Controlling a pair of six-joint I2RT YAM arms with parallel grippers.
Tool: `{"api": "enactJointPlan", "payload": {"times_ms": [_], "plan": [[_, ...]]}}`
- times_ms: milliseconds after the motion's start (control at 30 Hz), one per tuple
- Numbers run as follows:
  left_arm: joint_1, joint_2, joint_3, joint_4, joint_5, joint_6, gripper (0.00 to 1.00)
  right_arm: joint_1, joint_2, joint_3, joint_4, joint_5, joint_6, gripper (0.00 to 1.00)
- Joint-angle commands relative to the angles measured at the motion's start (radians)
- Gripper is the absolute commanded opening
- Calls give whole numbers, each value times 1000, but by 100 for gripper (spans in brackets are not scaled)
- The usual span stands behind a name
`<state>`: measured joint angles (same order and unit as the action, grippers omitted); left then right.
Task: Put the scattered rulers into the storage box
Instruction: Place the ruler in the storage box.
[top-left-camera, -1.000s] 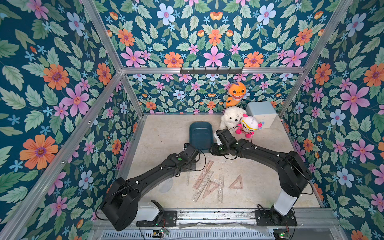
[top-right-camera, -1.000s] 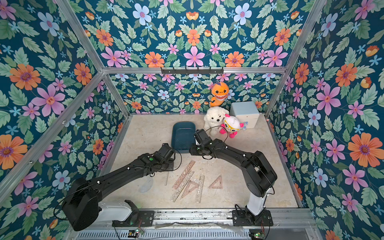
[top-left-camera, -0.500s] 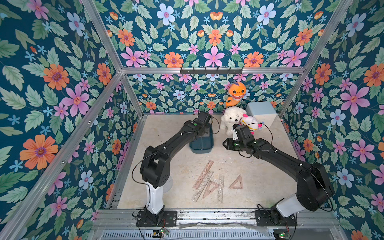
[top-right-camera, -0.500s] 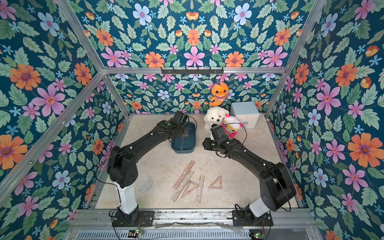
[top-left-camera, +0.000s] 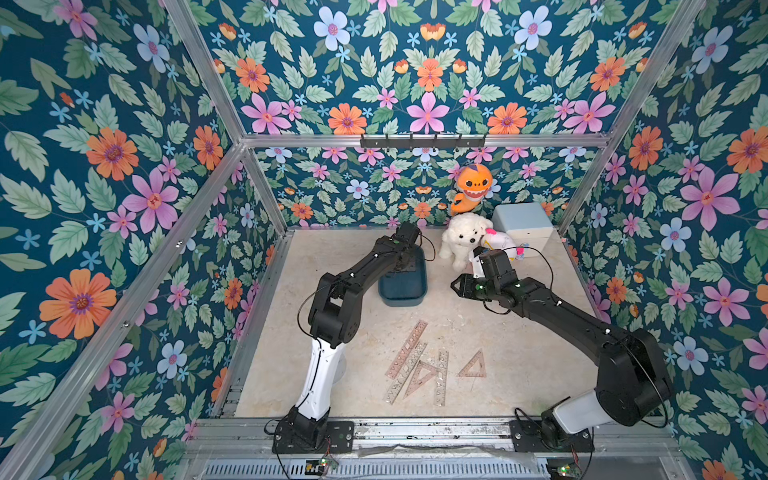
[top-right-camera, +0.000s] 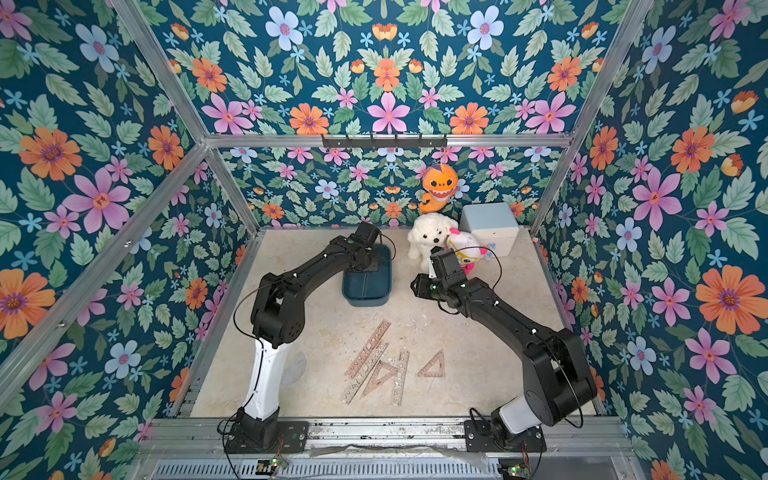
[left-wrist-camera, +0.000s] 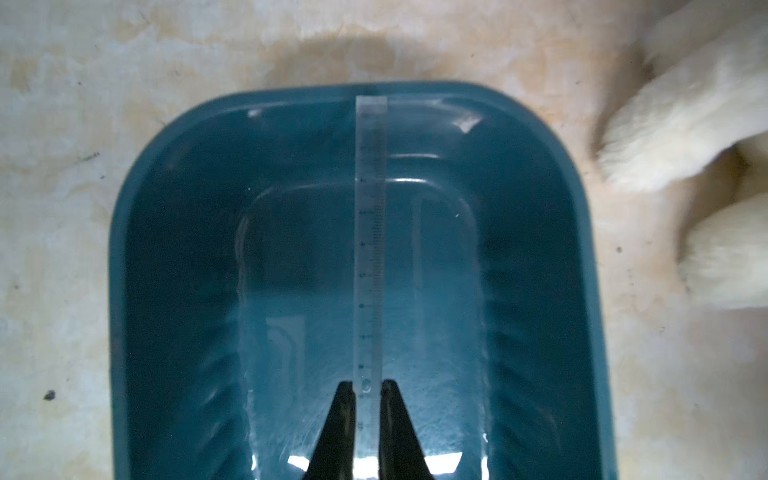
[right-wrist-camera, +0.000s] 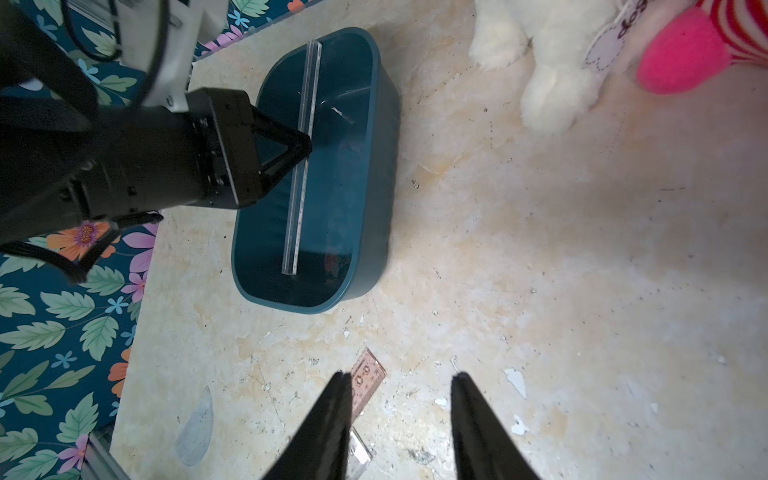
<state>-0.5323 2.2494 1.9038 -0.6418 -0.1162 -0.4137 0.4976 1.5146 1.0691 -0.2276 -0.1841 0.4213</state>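
L gripper (left-wrist-camera: 368, 386) is pinched tight on a clear ruler (left-wrist-camera: 371, 232), holding it flat over the box (left-wrist-camera: 118, 291), lengthwise down the middle. The ruler's far end sits right at the box's far rim; can't tell if it's touching or just above. R gripper (right-wrist-camera: 399, 376) hangs beside the box w/ jaws apart and nothing in them.

The rest of the job lies on the robot's side of the box, well apart from it. There's a bunch of pink rulers (top-left-camera: 406, 349) overlapping each other, one set square (top-left-camera: 476, 368) off alone, and a faint clear protractor (right-wrist-camera: 195, 428) on the floor.

Risks, imo:
- The ruler looks abt as long as the box inside. Let go from here, an end may catch the rim, so it bridges across or flips out.
- The box looks light. A nudge from the L arm could shove it toward the toy dog (top-left-camera: 461, 237) just beside it.
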Motion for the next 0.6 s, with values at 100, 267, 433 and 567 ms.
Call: {"api": "enactJointPlan", "payload": {"times_ms": [100, 267, 433, 567], "plan": [[7, 23, -22, 22, 6, -11, 0, -7, 38, 29, 15, -19, -21, 42], [11, 46, -39, 32, 8, -17, 0, -6, 60, 34, 22, -31, -22, 42], [12, 54, -45, 38, 6, -17, 0, -10, 67, 35, 19, -32, -24, 42], [12, 53, -45, 39, 9, -14, 19, -13, 71, 35, 19, -34, -23, 42]]}}
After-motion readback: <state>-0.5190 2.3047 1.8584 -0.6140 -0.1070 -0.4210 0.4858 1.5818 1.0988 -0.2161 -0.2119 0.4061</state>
